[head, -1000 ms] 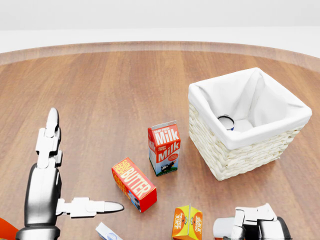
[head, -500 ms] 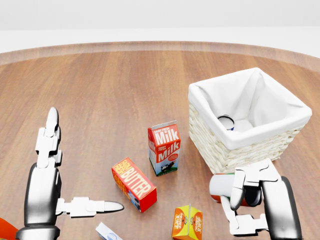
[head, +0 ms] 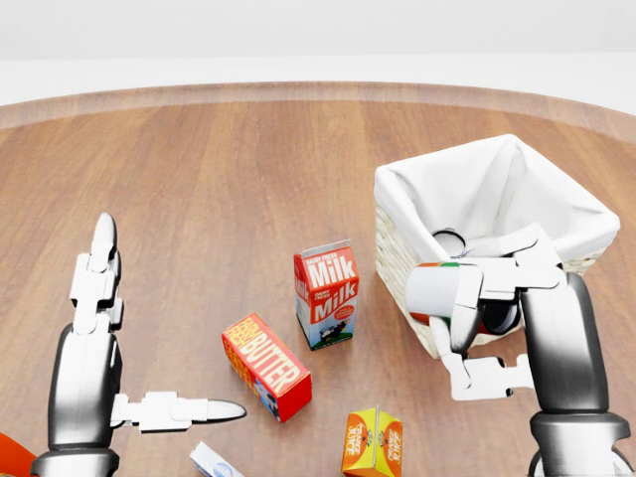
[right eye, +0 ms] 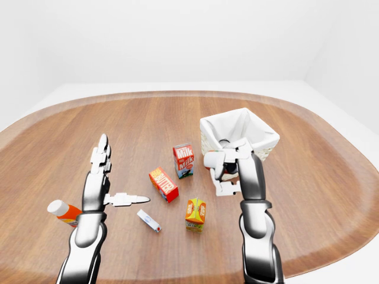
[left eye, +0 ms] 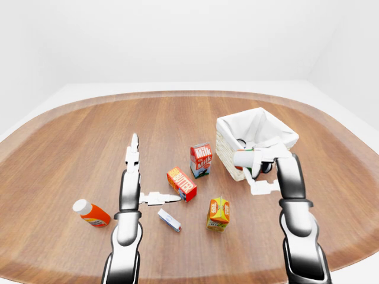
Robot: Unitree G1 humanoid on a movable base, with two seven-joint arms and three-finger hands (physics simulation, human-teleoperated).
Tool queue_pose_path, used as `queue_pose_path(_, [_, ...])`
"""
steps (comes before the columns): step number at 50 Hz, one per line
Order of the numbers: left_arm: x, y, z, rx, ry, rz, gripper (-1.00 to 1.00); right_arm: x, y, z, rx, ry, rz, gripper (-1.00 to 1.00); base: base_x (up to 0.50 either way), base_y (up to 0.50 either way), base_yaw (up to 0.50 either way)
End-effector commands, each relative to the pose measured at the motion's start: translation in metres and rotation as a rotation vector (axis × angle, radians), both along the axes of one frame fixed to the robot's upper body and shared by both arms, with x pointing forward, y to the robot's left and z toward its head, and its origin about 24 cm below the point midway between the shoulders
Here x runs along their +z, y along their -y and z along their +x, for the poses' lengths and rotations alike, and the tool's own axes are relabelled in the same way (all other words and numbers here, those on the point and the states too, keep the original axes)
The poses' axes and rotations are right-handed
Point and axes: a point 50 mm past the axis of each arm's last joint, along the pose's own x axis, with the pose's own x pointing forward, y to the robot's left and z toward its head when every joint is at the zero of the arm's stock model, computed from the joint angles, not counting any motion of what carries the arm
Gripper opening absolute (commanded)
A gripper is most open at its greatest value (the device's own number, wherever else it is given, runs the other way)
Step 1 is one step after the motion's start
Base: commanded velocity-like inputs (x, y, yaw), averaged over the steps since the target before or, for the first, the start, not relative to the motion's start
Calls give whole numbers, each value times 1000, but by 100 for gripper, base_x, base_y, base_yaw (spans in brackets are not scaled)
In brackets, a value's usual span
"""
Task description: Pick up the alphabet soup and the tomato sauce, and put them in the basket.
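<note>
My right hand (head: 467, 333) is shut on a can with a white end and a red and green label, the tomato sauce (head: 437, 293). It holds the can on its side, in the air, just before the near-left wall of the white-lined wicker basket (head: 586, 214). A second can, the alphabet soup (head: 449, 238), stands inside the basket; only its top rim and a bit of blue show. My left hand (head: 169, 318) is open and empty over the table at the left of the head view.
A milk carton (head: 326, 293), a red butter box (head: 266, 365), an orange juice carton (head: 373, 442) and a small white box (head: 214, 462) lie left of the basket. An orange bottle (left eye: 92, 213) lies by my left arm. The table's raised wooden rim (left eye: 177, 94) curves round.
My right hand has risen from the bottom edge of the head view with the can, up and slightly left to the basket's near wall. The left hand has not moved.
</note>
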Motion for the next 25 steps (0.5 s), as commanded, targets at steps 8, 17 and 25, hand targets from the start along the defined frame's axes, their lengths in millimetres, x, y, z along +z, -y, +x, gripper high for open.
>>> queue_pose_path(8, [1,-1,-1,2,4,-4,100,44,-10,17,47,187,-58,-100,0,0,0])
queue_pose_path(17, [1,-1,-1,2,4,-4,100,51,-13,32,17,211,-128,-100,0,0,0])
queue_pose_path(25, [1,0,0,2,5,-7,100,49,-13,56,-51,200,-211,-100,0,0,0])
